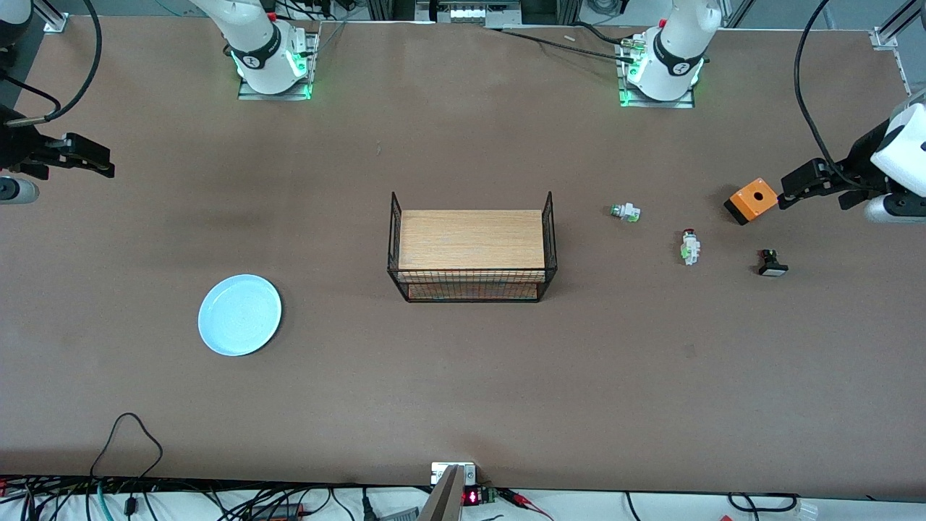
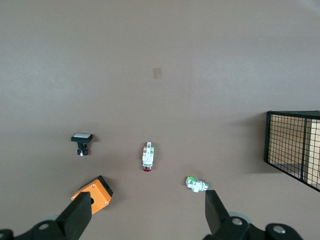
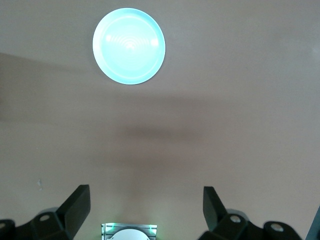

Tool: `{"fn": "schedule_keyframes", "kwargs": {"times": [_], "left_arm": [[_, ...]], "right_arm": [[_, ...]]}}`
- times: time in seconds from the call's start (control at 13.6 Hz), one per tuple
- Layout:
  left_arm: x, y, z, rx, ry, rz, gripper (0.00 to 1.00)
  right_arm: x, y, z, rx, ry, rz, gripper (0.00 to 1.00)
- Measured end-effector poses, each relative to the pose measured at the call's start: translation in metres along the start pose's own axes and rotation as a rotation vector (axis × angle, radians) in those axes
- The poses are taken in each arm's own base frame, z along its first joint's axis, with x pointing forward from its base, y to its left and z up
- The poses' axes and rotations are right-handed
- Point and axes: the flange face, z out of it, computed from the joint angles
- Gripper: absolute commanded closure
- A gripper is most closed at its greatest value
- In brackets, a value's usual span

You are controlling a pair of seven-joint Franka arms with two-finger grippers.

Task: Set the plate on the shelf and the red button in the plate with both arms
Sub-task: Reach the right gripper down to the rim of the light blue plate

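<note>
Plate (image 1: 239, 315) lies flat on the worktop (image 1: 463, 391) toward my right arm's end; red button (image 1: 690, 247) lies on its side toward my left arm's end, between a green-capped switch (image 1: 625, 212) and a black button (image 1: 772, 263). My left claw (image 1: 785, 197) hangs spread beside an orange box (image 1: 752, 200); my right claw (image 1: 107, 168) hangs spread, holding nothing.
</note>
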Motion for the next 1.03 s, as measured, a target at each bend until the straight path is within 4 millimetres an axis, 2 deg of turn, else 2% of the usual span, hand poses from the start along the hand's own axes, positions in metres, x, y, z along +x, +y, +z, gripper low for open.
{"fn": "schedule_keyframes", "kwargs": {"times": [0.29,0.44,0.81,1.03], "left_arm": [[0.0,-0.002,0.0,0.0,0.0,-0.003,0.0],[0.0,-0.004,0.0,0.0,0.0,-0.006,0.0],[0.0,-0.004,0.0,0.0,0.0,-0.007,0.0],[0.0,-0.004,0.0,0.0,0.0,-0.007,0.0]], "right_arm": [[0.001,0.001,0.005,0.002,-0.017,0.003,0.0],[0.009,0.004,0.013,0.0,-0.016,0.009,0.0],[0.037,0.019,0.042,-0.005,0.0,0.032,0.0],[0.058,0.04,0.073,-0.007,0.0,0.065,0.0]]}}
